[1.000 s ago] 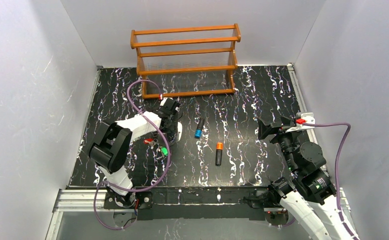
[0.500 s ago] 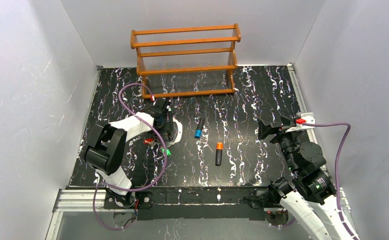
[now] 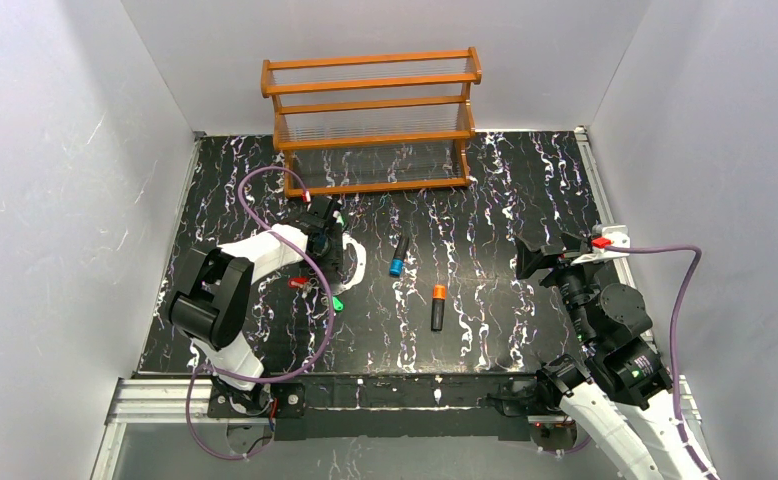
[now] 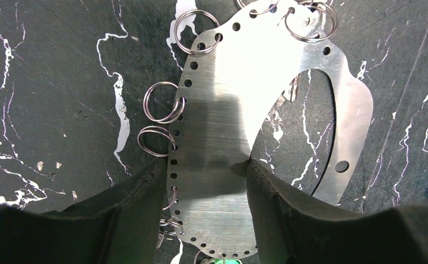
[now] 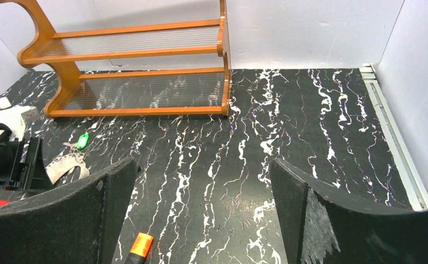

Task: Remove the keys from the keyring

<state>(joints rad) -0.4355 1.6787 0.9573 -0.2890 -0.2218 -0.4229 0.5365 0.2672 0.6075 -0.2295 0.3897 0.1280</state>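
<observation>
The keyring (image 4: 228,110) is a flat pale metal band pierced with small holes, lying on the black marbled table, with several small wire rings (image 4: 159,102) hooked along its edge. My left gripper (image 4: 206,168) is closing on its wide band, one finger (image 4: 146,192) on each side. The keyring also shows in the top view (image 3: 357,258), by my left gripper (image 3: 330,243). One green key (image 3: 337,302) lies just in front of it, and a green key (image 5: 82,141) shows in the right wrist view. The blue key is hidden. My right gripper (image 3: 540,258) is open and empty, far to the right.
A black marker with a blue cap (image 3: 398,257) and one with an orange cap (image 3: 437,306) lie mid-table. A wooden shelf rack (image 3: 370,125) stands at the back. A small red tag (image 3: 295,282) lies by the left arm. Grey walls enclose the table.
My left gripper has turned slightly while closing on the keyring. The green key has slid a little to the right. The right arm has not moved.
</observation>
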